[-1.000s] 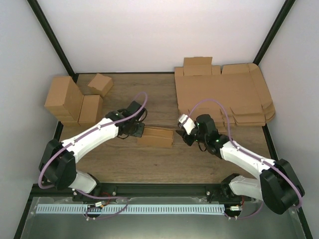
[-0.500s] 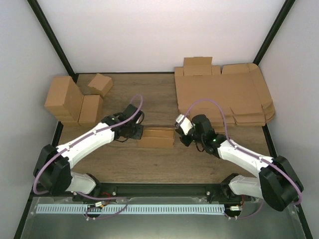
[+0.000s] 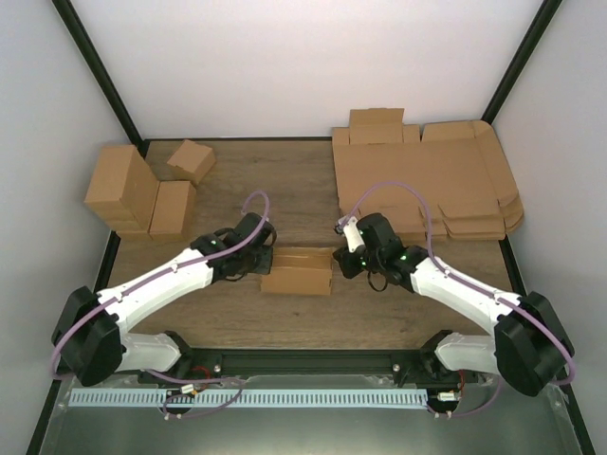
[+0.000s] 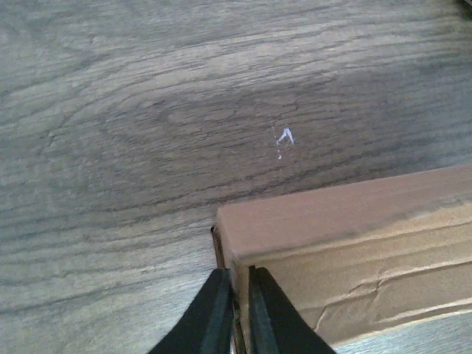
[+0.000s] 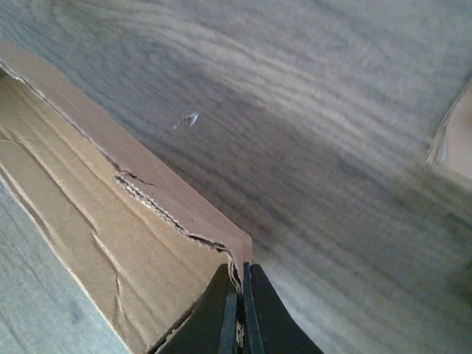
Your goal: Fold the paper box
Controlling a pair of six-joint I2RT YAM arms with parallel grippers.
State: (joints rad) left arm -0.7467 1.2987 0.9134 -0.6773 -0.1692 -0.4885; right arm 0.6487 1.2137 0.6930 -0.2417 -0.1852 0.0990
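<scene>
Both grippers pinched on opposite ends of the paper box, mid-table.

The paper box point(image 3: 297, 270) is held lengthwise above the wooden table point(image 3: 285, 190) between the arms, well apart from the flat sheets point(image 3: 427, 180) and the made-up boxes point(image 3: 123, 190). The left gripper point(image 4: 236, 287) is clamped on the thin end wall at one corner. The right gripper point(image 5: 240, 284) is clamped on the torn wall edge at the other end. Likely purpose: steadying both ends so the walls stand square. Both arms reach inward and low, wrists facing each other.
</scene>
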